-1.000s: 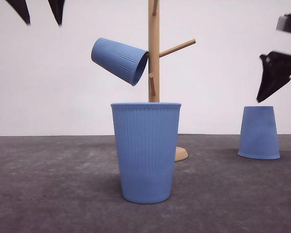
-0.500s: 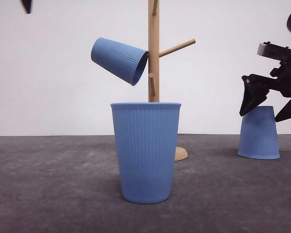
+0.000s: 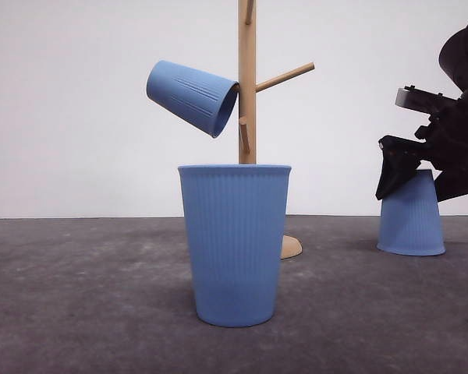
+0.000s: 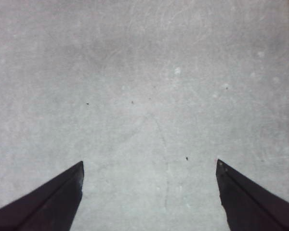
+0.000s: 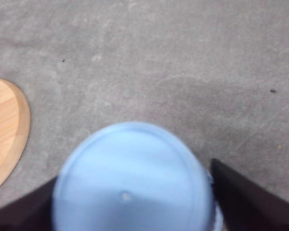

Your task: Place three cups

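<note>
At the desk's (image 3: 78,312) right side, the right pincer (image 3: 425,178) has dropped around the upturned cup (image 3: 410,226), nudging it tilted. Its fingers straddle the cup, apparently not yet clamped; the left pincer (image 4: 149,192) gapes apart.

Three light-blue ribbed cups are showing: one hanging cup (image 3: 192,97), one upright cup (image 3: 235,243), one upside-down cup (image 3: 411,218). One wooden cup tree (image 3: 247,82) is standing behind them.

The right gripper (image 3: 429,181) has dropped around the upturned cup (image 3: 411,222); cup tilted.
</note>
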You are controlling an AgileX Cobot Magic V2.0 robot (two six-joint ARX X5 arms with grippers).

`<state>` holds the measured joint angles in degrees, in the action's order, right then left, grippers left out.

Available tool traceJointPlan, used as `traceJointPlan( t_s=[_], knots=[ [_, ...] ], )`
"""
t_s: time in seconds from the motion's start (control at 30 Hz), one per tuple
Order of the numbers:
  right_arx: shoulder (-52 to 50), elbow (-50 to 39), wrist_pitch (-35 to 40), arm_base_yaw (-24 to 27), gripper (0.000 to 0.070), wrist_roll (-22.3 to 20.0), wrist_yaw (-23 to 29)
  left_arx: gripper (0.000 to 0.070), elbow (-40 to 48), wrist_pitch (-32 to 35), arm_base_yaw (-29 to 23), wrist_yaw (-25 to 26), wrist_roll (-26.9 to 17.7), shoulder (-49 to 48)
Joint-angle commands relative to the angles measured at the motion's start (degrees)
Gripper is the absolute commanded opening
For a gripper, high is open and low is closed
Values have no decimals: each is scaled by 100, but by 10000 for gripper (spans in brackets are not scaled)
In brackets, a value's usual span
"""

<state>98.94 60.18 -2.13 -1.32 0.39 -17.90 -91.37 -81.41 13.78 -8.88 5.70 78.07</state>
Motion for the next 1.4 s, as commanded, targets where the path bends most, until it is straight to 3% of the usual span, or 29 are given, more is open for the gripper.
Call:
traceJointPlan(
  t_s=[0.0,0.27,0.5,1.03,1.37],
  knots=[
    [81,107,38,-24,349,24,-10,515,-57,-111,56,15,86,19],
    [55,150,-10,30,319,114,-126,515,-57,91,87,13,71,23],
    [-302,770,-431,252,319,481,-1221,515,-57,508,87,13,-49,23],
    [-916,2092,-287,568,319,1667,-3989,515,-57,799,87,15,-71,23],
    [-764,2092,-218,156,319,1662,-3959,515,-57,812,87,15,-71,23]
  ],
)
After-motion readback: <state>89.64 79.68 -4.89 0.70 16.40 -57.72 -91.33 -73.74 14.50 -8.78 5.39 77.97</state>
